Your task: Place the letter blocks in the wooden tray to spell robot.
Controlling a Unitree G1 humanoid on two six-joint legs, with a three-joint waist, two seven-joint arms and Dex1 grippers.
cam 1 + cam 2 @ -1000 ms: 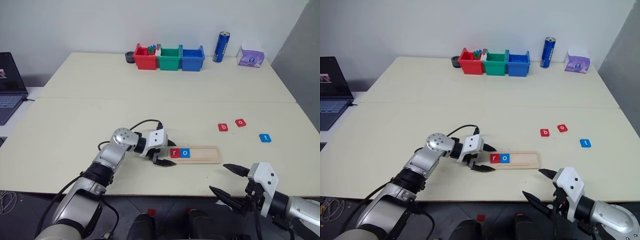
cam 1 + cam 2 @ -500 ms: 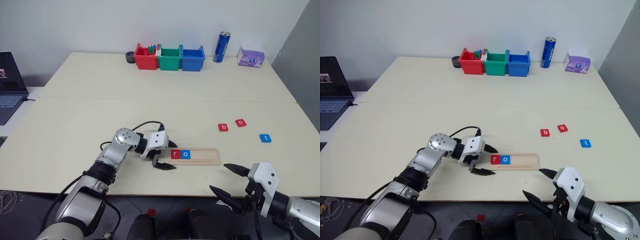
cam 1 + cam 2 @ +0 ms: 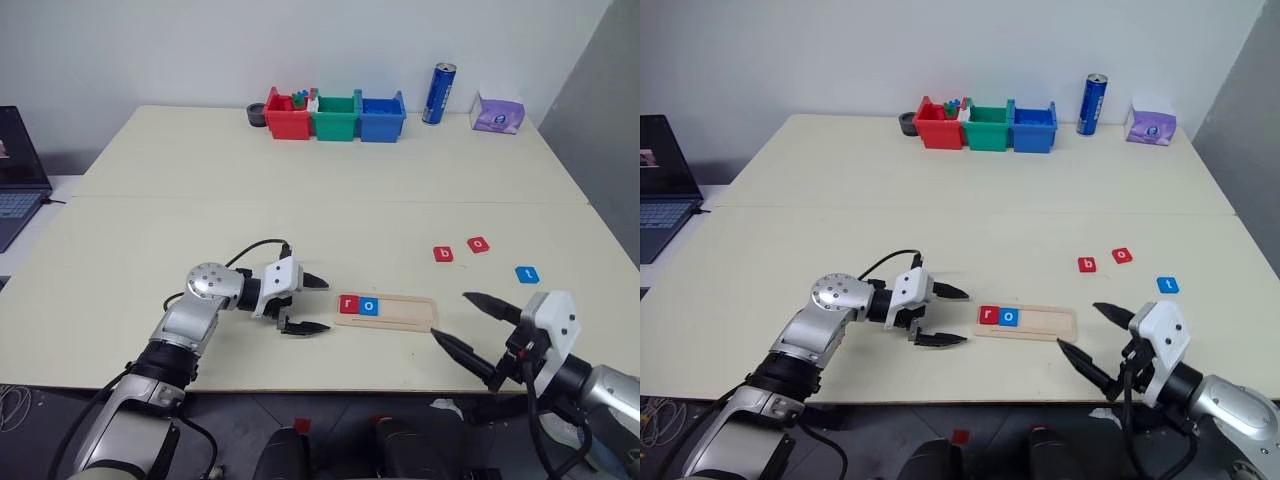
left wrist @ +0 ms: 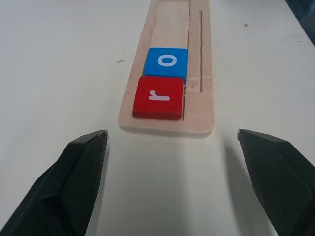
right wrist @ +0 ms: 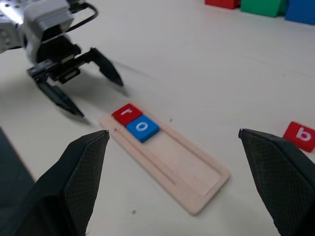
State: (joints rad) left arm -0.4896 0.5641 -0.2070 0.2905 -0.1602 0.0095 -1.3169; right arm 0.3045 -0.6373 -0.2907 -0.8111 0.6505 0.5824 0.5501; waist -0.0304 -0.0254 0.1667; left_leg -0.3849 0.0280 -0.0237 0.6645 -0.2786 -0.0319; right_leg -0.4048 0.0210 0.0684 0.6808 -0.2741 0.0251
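With red "r" (image 3: 348, 304) and blue "o" (image 3: 369, 306) seated in the wooden tray (image 3: 412, 313) near the desk's front edge, both tools, left (image 3: 305, 305) and right (image 3: 472, 323), stood apart, empty; red "b" (image 3: 443, 254) looked next.

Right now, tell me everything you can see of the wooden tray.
The wooden tray is a long, narrow strip of pale wood with rounded corners, a shallow recessed channel and a thin groove along one long side. It lies flat on the cream table, near the front edge. At its left end sit a red r block and, touching it, a blue o block; the rest of the channel is bare. The open left hand stands just off that end, not touching the tray.
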